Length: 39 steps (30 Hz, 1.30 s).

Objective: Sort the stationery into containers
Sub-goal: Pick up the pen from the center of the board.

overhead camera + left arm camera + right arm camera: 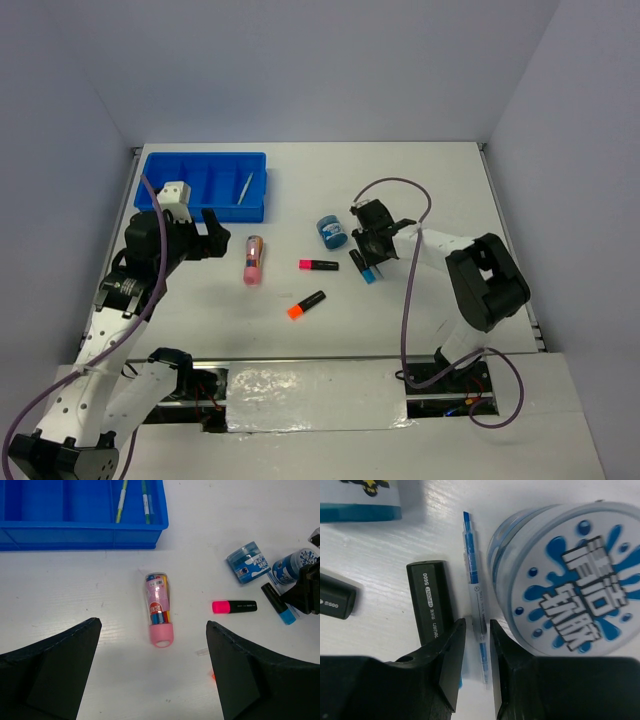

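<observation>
Right wrist, slim translucent pen, round jar

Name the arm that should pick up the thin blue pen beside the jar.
Right. The right gripper sits over the thin blue pen, jaws narrowly either side of it, between the black marker and the jar. The left gripper hangs open near the pink tube, far from the pen.

Left arm and right arm are both built from white links with chunky black joints, a thin purple cable is looped along each, and the jaws are done in matte black.
</observation>
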{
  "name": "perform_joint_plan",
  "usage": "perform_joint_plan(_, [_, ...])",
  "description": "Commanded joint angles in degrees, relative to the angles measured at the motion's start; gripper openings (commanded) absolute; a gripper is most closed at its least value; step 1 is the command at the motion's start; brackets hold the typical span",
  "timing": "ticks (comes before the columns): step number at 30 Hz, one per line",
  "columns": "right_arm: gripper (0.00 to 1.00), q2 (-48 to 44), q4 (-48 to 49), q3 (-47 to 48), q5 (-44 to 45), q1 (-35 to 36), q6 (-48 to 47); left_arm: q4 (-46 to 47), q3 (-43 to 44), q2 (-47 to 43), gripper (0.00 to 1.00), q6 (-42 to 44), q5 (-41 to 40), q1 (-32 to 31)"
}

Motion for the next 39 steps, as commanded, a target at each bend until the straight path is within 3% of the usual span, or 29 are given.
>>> perform_joint_plan(1, [0.34,1.9,0.6,2.6,-0.3,-0.3,-0.3,2.1,0.0,-0.9,0.99,1.4,1.2,0.0])
perform_joint_plan(8, [0.28,3.2,-0.4,3.2,-3.1,-0.3,0.4,2.0,-0.1,-0.9,0.99,1.5,1.0,0.0])
perform_joint_plan(12, [0.18,2.0,-0.2,2.7,-6.2,-0.3,0.7,1.9,-0.1,-1.2,0.99,1.4,0.9,0.0])
perform_joint_plan(16, [0.0,-1.8,-0.2,3.1,-7.0,-0.3,1.1,1.9,-0.1,-1.1,0.99,1.4,0.9,0.0])
perform_joint_plan(22, [0.0,-8.1,-1.2,4.4,-6.0,-0.3,3.0,1.6,-0.3,-0.5,1.0,0.5,-0.1,0.0])
perform_joint_plan(32, [0.0,-30.5,-7.2,5.8,-8.0,-0.2,6.0,-0.7,0.1,6.6,0.99,-8.4,2.3,-0.1])
perform_joint_plan(35, [0.0,-36.6,-9.2,4.8,-8.0,-0.2,7.6,-1.0,0.9,10.6,0.99,-10.0,1.3,-3.3])
perform_joint_plan(39, [0.0,-41.4,-12.6,4.0,-10.1,-0.2,7.8,-3.1,4.6,18.9,0.98,-12.7,-7.5,-17.4])
